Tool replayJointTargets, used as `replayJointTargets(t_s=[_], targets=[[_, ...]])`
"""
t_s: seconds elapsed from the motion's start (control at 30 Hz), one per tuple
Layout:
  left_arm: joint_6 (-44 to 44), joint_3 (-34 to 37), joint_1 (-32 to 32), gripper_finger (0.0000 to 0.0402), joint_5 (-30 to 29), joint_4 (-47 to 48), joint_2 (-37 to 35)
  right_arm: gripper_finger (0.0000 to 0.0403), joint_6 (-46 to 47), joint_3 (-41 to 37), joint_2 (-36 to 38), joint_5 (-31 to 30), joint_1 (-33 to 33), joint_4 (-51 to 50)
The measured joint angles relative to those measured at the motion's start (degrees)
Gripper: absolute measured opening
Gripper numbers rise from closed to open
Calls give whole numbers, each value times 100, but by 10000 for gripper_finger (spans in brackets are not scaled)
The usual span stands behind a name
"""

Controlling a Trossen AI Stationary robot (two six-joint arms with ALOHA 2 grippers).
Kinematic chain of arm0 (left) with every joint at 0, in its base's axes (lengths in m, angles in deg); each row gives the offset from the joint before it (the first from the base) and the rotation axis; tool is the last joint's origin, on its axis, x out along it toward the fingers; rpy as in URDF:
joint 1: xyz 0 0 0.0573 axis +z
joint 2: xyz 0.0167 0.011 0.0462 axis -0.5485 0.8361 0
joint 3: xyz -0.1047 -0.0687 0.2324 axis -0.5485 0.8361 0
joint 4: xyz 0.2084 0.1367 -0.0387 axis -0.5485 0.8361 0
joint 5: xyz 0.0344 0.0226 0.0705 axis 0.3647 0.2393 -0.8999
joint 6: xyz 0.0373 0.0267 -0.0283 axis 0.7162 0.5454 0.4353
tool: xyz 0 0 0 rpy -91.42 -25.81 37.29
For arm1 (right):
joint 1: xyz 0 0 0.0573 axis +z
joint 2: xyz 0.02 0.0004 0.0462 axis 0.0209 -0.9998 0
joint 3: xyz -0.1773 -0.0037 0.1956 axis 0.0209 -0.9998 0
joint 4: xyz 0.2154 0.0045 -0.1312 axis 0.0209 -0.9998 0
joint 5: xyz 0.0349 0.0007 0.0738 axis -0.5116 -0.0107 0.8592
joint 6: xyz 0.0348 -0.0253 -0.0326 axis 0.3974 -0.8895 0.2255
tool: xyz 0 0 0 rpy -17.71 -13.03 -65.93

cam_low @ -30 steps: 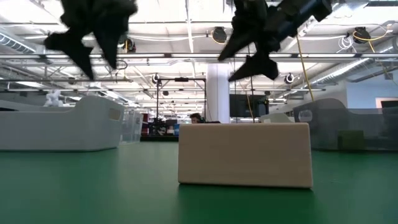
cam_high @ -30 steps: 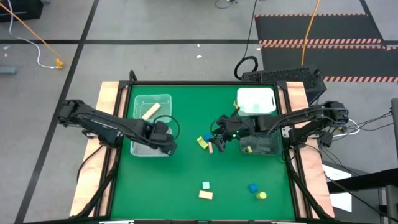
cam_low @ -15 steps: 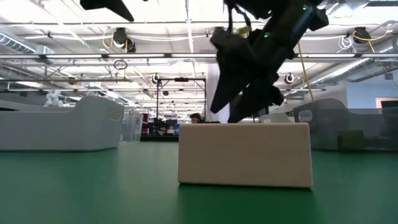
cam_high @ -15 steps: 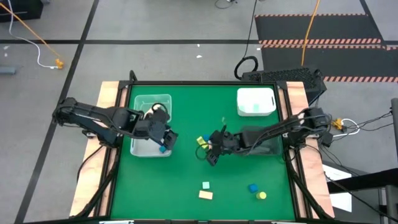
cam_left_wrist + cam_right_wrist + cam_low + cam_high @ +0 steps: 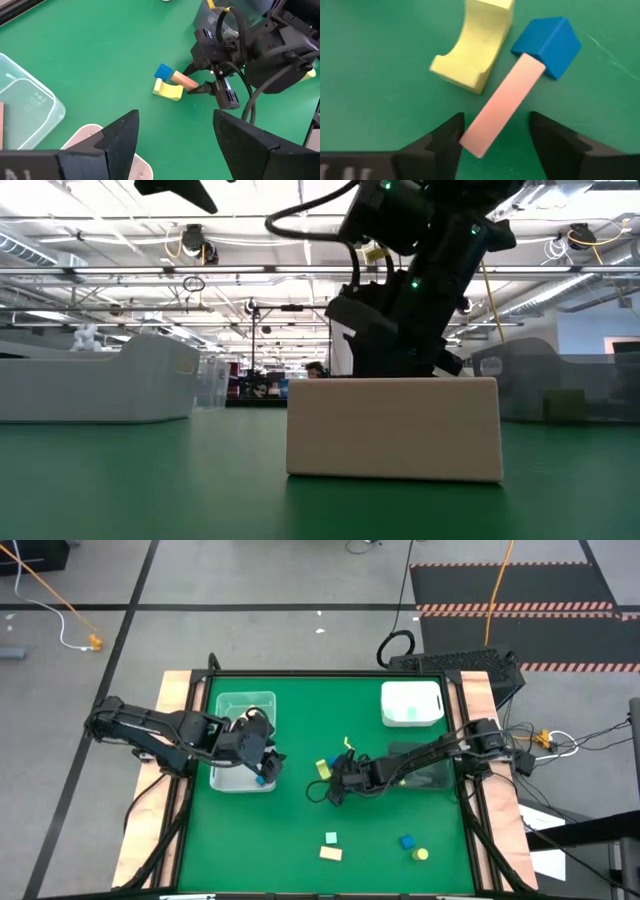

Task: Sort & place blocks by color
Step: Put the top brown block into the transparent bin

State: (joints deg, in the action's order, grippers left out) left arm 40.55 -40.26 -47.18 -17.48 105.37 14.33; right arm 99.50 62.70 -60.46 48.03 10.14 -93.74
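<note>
Pink wood is what the right tool (image 5: 492,137) has dropped onto: its jaws stand apart on either side of the near end of a pink bar (image 5: 502,105), not yet pinching it. The bar lies flat on the green counter (image 5: 300,830), its far end touching a blue cube (image 5: 547,45), with a curved yellow block (image 5: 472,47) just beside it. A second ago this arm hung higher and nearer the grey bin (image 5: 425,772) at the counter's right; since then it has reached out and down to the middle cluster, and its jaws have narrowed. That reads as the start of a pick, with the pink bar likely bound for the clear bin (image 5: 240,745), though that is a guess.

The left tool (image 5: 172,132) hovers with its fingers wide apart and empty, near the clear bin at the left; it has lifted and pulled back a little from the bin's lower edge. Loose blocks near the front edge, mint (image 5: 331,838), tan (image 5: 330,853), blue (image 5: 407,841) and yellow (image 5: 421,854), lie where they were
</note>
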Motion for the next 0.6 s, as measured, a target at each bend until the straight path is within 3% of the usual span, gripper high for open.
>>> replayJointTargets(t_s=[0.27, 0.43, 0.6], targets=[[271, 0, 0, 253, 0, -4, 0, 41, 120, 1, 10, 322, -11, -34], [502, 2, 83, 253, 0, -15, 0, 39, 118, -3, 264, 863, -18, -93], [1058, 4, 215, 253, -176, -65, 2, 39, -144, -9, 901, 752, -227, -187]])
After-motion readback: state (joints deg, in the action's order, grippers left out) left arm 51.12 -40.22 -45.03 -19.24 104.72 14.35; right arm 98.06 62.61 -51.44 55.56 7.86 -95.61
